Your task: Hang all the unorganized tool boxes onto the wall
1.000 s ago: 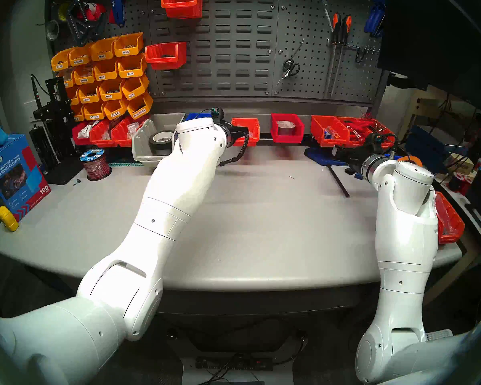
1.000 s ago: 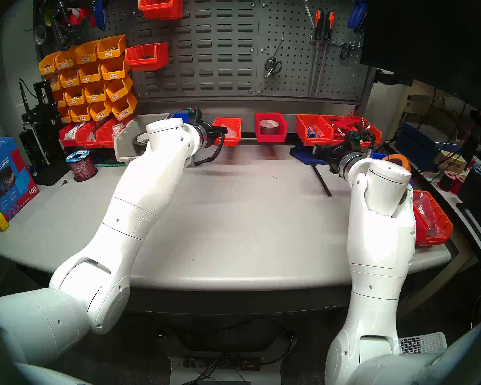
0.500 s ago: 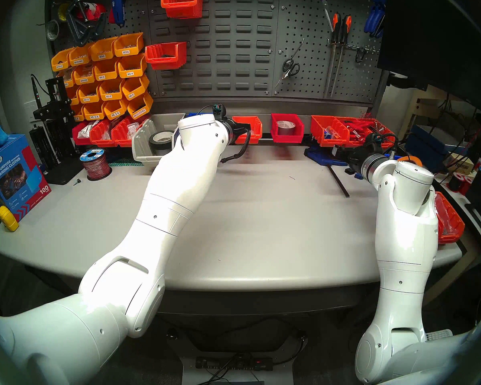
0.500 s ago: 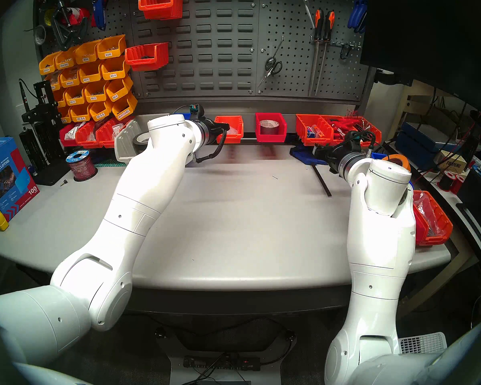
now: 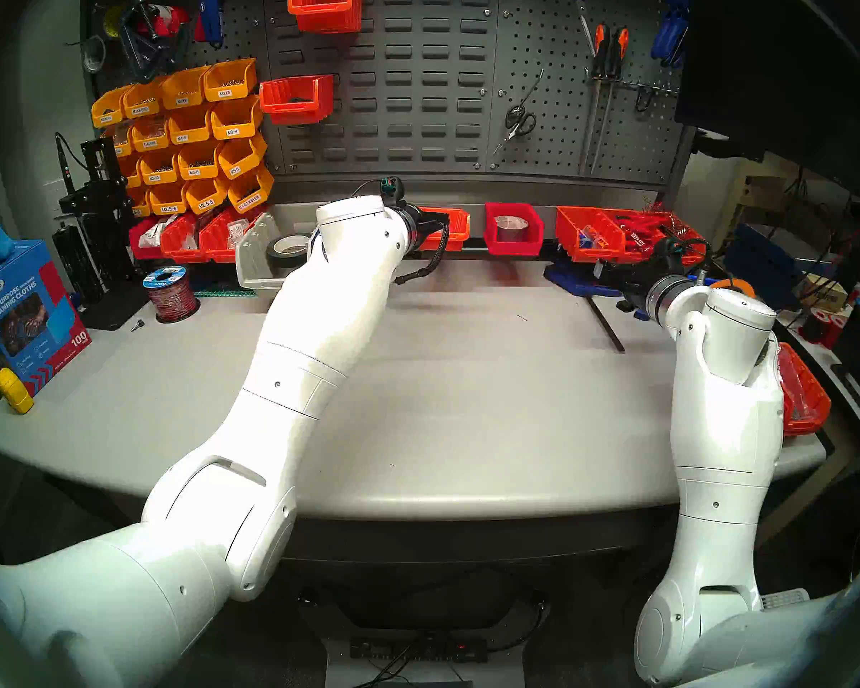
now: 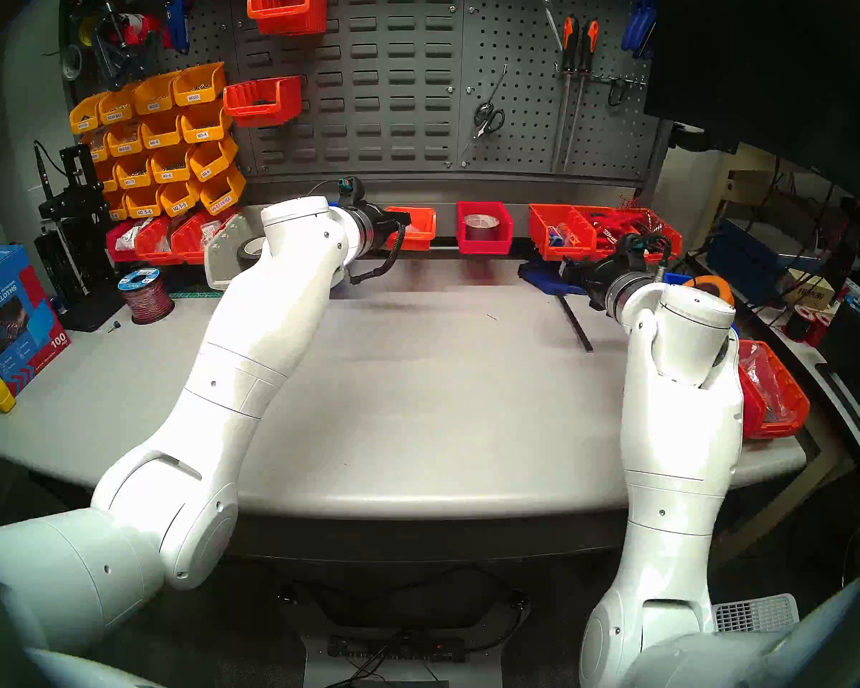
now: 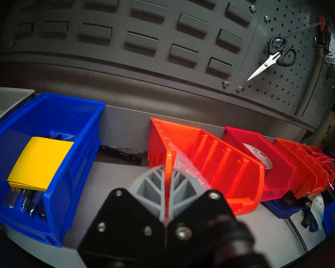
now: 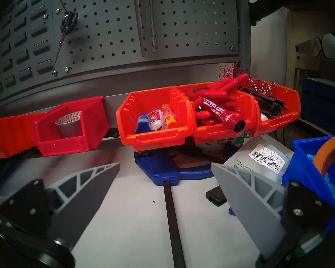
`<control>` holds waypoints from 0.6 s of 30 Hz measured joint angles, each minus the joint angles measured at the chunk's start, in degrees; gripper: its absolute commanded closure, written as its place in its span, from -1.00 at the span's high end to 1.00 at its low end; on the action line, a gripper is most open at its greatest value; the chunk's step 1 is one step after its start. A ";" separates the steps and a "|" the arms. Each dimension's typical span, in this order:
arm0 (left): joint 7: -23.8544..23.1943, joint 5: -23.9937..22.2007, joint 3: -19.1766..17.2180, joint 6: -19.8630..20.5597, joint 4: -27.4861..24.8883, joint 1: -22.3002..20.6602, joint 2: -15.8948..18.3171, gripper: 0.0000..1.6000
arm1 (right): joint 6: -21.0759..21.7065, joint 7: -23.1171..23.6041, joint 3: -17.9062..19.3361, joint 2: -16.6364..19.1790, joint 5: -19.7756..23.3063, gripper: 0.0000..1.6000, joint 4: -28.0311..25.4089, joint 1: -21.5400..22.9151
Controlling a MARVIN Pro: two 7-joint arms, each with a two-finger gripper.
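Nearest the robot lies the grey worktop (image 5: 467, 399), mostly bare. At its near right edge an orange-red bin with clear bags (image 5: 805, 394) sits partly hidden behind the right arm. The right gripper (image 8: 164, 186) hovers over the right side of the worktop, its two grey fingers (image 8: 89, 186) spread wide with nothing between them; under it lie a black bar (image 8: 172, 223) and a blue clamp (image 8: 162, 171).

Farther in, at the left, a pale grey bin (image 5: 259, 265) holding a black tape roll (image 5: 289, 247) stands tilted on the worktop, partly behind the left arm. The left gripper (image 7: 167, 176) is at the centre far edge, its fingers pressed together on the near-left wall of an orange-red ribbed bin (image 7: 211, 161), which holds a clear bag (image 7: 190, 169). This bin's back is at the light grey rail (image 7: 128, 122); whether it is hooked on cannot be told. Left of it a blue bin (image 7: 52, 161) hangs on the rail.

Just right of the gripped bin a red bin (image 8: 70, 130) with a silver tape roll (image 8: 68, 124) hangs on the rail, then three more orange-red bins (image 8: 153, 116).

Farthest is the dark grey wall panel (image 5: 418, 101) with two red bins (image 5: 296, 98) and scissors (image 5: 517, 121) hung on it.
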 measured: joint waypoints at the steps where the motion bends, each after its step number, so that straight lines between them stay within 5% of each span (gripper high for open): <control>1: 0.06 0.01 -0.04 0.03 -0.16 0.02 0.00 -1.00 | 0.00 0.01 0.00 0.00 -0.01 1.00 0.00 0.00; 18: 1.64 0.24 -0.88 0.81 -2.29 0.86 0.00 -1.00 | 0.03 0.16 0.08 -0.15 -0.20 1.00 0.00 0.01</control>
